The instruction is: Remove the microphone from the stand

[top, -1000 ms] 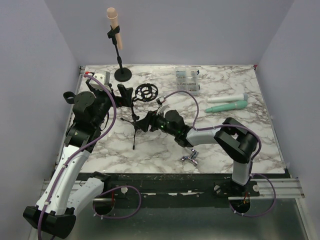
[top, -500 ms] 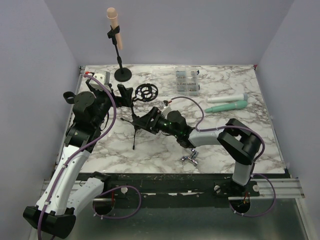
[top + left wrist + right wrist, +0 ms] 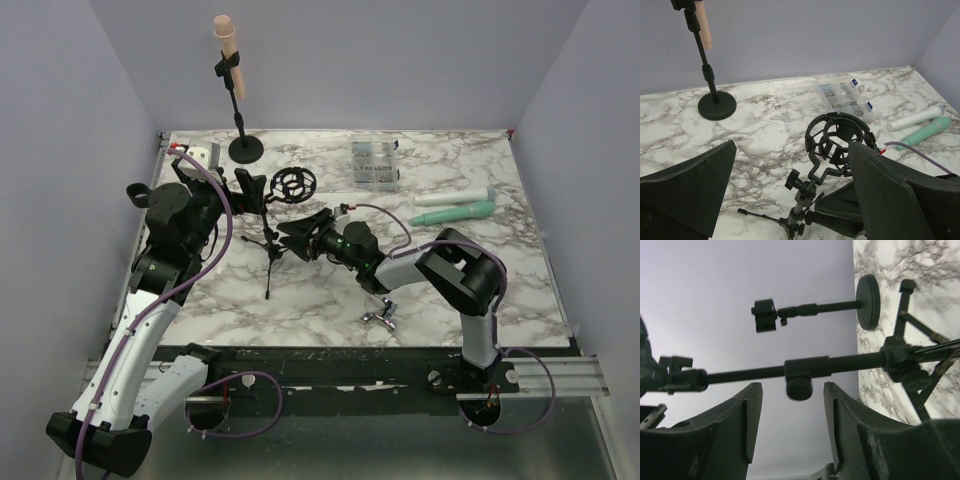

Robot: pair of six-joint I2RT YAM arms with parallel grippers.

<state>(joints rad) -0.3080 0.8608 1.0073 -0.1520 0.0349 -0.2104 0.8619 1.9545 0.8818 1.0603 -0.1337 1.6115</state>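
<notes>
A peach microphone (image 3: 229, 52) sits clipped at the top of a black stand with a round base (image 3: 246, 149) at the back left; it also shows in the left wrist view (image 3: 704, 27). Nearer, a black tripod stand (image 3: 268, 243) carries an empty ring-shaped shock mount (image 3: 293, 183). My left gripper (image 3: 792, 150) is wide open and hangs beside that mount (image 3: 840, 140), holding nothing. My right gripper (image 3: 298, 237) is open and points at the tripod stand's pole; the pole's knob (image 3: 800, 388) lies just beyond its fingertips (image 3: 752, 400).
A clear plastic parts box (image 3: 375, 163) stands at the back. A white microphone (image 3: 455, 196) and a green one (image 3: 455, 212) lie at the right. A small metal piece (image 3: 380, 320) lies near the front edge.
My right gripper has swung round and shifted slightly toward the back at the tripod pole, and its jaws widened, then narrowed. The left arm has not moved.
</notes>
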